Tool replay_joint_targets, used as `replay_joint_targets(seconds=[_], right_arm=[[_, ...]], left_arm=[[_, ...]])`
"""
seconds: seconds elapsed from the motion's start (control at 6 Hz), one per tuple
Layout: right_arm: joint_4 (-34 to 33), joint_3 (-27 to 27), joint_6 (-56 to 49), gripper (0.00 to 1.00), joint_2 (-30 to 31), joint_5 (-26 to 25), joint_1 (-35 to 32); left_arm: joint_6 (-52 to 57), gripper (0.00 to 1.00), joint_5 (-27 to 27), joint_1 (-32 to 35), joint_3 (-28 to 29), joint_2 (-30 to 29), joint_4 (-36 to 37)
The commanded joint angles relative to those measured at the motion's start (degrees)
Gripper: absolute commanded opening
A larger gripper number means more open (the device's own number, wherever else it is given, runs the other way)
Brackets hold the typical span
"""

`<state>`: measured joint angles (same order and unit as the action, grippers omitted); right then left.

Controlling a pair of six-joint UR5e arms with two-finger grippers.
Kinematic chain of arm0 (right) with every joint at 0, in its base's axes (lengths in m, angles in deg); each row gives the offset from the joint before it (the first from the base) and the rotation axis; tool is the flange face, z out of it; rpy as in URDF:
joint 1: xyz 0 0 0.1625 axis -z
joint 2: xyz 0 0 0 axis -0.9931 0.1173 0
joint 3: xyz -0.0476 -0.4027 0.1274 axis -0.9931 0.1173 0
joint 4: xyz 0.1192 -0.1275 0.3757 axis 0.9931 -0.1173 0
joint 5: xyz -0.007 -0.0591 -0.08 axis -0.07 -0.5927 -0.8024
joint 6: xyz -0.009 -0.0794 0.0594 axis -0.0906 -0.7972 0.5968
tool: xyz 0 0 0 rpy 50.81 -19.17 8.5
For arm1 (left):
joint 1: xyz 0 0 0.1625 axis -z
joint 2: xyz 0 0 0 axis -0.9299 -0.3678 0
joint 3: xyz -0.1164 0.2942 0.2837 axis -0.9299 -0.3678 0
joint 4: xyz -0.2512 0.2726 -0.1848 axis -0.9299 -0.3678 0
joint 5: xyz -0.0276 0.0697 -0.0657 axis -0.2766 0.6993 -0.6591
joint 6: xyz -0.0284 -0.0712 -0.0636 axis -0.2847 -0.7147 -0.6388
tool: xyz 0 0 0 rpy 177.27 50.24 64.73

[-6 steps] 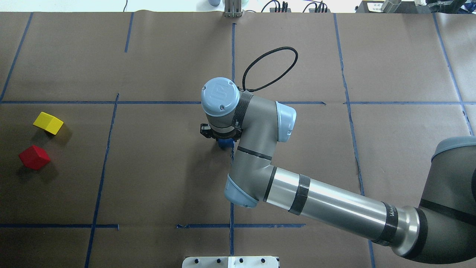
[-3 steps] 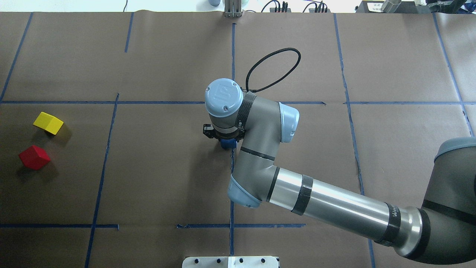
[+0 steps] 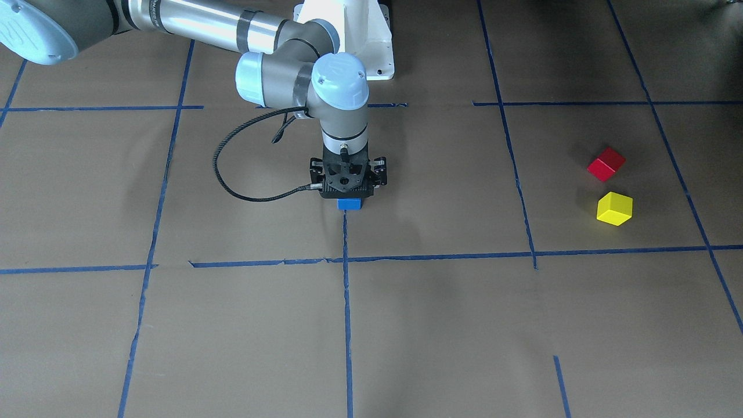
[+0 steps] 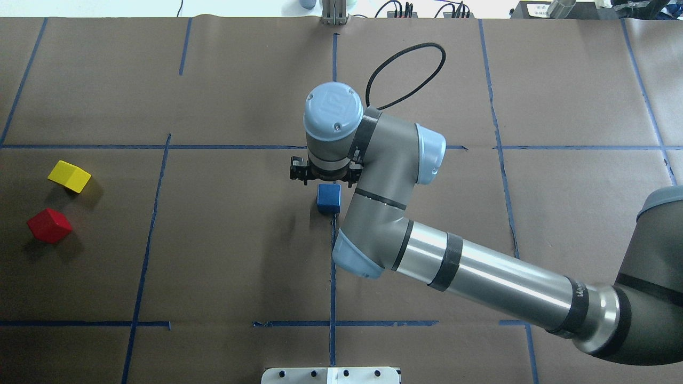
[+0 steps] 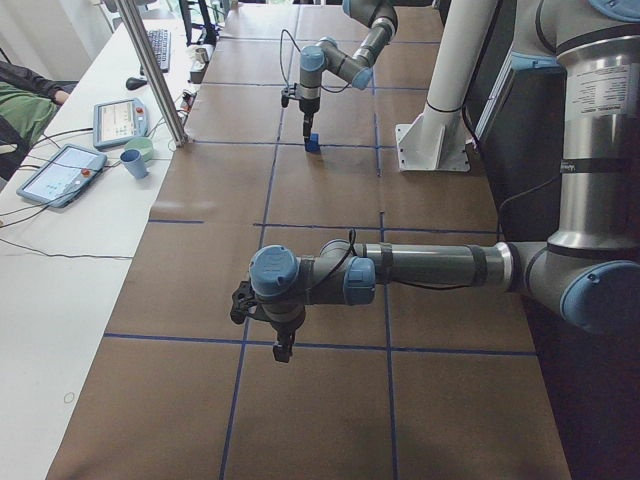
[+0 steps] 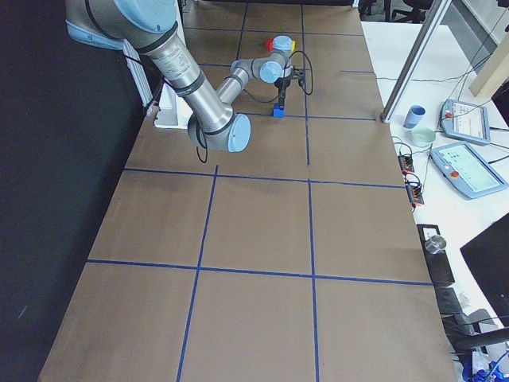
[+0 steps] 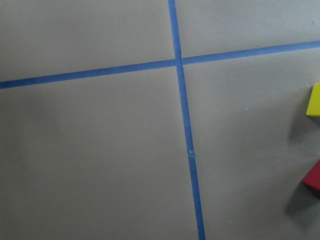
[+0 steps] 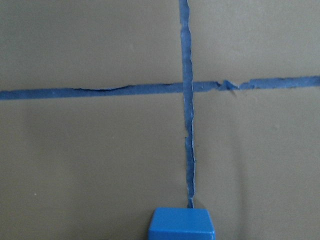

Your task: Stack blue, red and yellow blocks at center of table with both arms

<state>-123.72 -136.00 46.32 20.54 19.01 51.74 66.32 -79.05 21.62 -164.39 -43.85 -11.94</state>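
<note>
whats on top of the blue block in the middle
Nothing rests on the small blue cube; its top face shows bare in the overhead view. The right gripper hangs above it and hides its rear edge in the front-facing view.

1. Lighting is even and diffuse from above; all views are adequately bright.
2. Shadows are soft: there is a faint smudge beside the blue block (image 4: 328, 198) under the right gripper (image 4: 325, 176), and denser ones at the red block (image 4: 49, 225) and yellow block (image 4: 69, 176), far to its left.
3. A glare streak runs along the right arm (image 4: 496, 277) behind the gripper.
4. The wrist views are slightly soft.
</note>
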Motion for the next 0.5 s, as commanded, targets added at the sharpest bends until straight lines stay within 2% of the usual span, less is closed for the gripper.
replay_joint_targets(seconds=[0.0,0.33], right_arm=[[-4.1,-3.4,-6.5,1.0,0.5,6.2,-6.9],[-4.4,-8.2,-22.9,1.0,10.9,13.5,-17.2]], left_arm=[[-0.5,1.0,0.0,-1.5,-0.7,-0.7,0.0],[-0.5,1.0,-0.3,-1.6,0.0,-7.2,-0.1]])
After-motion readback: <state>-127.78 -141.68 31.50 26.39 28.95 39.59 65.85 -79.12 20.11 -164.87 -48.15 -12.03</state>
